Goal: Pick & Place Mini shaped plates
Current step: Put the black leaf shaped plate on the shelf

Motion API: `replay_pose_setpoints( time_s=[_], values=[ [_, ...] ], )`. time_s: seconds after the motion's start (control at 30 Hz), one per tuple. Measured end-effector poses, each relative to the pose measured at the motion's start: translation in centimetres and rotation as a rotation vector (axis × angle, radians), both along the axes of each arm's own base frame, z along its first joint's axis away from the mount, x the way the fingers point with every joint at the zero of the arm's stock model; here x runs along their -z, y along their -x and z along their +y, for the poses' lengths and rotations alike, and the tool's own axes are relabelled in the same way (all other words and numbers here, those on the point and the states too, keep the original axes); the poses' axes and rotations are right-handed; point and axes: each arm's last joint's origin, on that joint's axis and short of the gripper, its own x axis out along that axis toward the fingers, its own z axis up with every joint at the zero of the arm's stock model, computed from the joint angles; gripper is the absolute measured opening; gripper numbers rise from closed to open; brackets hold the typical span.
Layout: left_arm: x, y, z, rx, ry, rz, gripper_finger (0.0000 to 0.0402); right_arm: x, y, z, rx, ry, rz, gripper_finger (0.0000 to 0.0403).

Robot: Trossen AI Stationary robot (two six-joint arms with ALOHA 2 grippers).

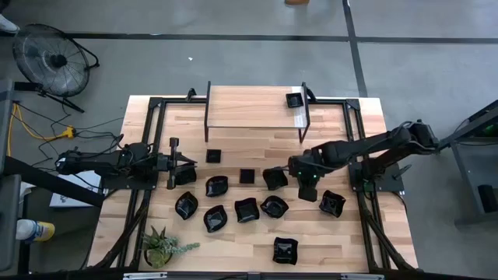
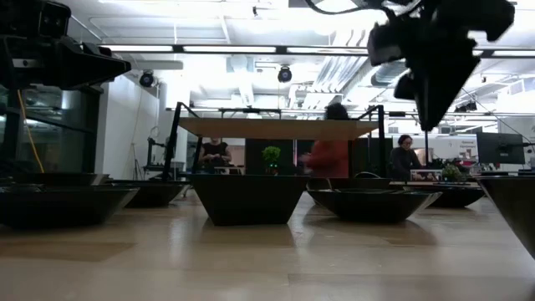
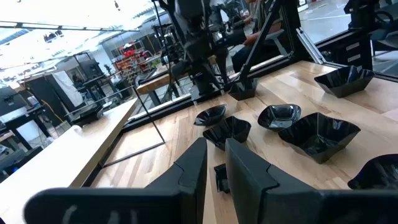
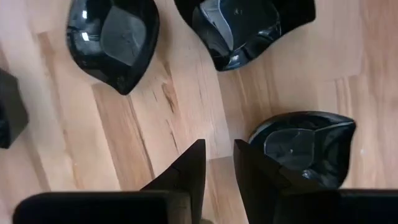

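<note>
Several glossy black mini plates lie flat on the wooden table [image 1: 233, 132]: small squares [image 1: 213, 155] [image 1: 247, 176] and wavy or leaf-like ones [image 1: 246, 209] [image 1: 274, 206] [image 1: 332, 203]. One small plate [image 1: 294, 99] sits on the raised shelf. My right gripper [image 1: 306, 187] [image 4: 219, 158] hangs slightly open above the table, fingers pointing down, over bare wood between a leaf-like plate [image 4: 112, 37], a wavy plate [image 4: 242, 28] and a third plate [image 4: 305, 146]. It is clear of the table top in the low view [image 2: 430, 109]. My left gripper [image 1: 183, 162] [image 3: 216, 162] is slightly open, level, at the table's left, beside a plate [image 1: 185, 176].
The raised wooden shelf [image 1: 257, 117] on black legs stands at the far side. A green potted plant [image 1: 159, 247] sits at the near left corner, and a lone plate [image 1: 284, 250] lies near the front edge. People show in the room behind [image 2: 330, 155]. Bare wood lies along the table's right.
</note>
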Motion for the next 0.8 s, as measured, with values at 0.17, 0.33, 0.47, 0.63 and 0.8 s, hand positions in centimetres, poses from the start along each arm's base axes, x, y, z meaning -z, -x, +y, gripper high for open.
replay_pose_setpoints(
  time_s=[0.17, 0.33, 0.47, 0.63, 0.8],
  values=[
    [0.0, 0.0, 0.0, 0.0, 0.0, 0.0, 0.0056, 1.7, 0.9, 0.1, 0.077, 0.047, 0.052, 0.0078],
    [0.0, 0.0, 0.0, 0.0, 0.0, 0.0, 0.0056, 2.9, 1.5, 0.3, 0.114, 0.1, 0.075, 0.0082],
    [0.0, 0.0, 0.0, 0.0, 0.0, 0.0, 0.0056, 3.4, 1.3, 0.5, 0.117, 0.13, 0.092, 0.0106],
    [0.0, 0.0, 0.0, 0.0, 0.0, 0.0, 0.0056, 4.6, 0.8, 0.6, 0.098, 0.157, 0.13, 0.0158],
    [0.0, 0.0, 0.0, 0.0, 0.0, 0.0, 0.0056, 5.8, 0.2, 0.8, 0.09, 0.163, 0.157, 0.0195]
  ],
)
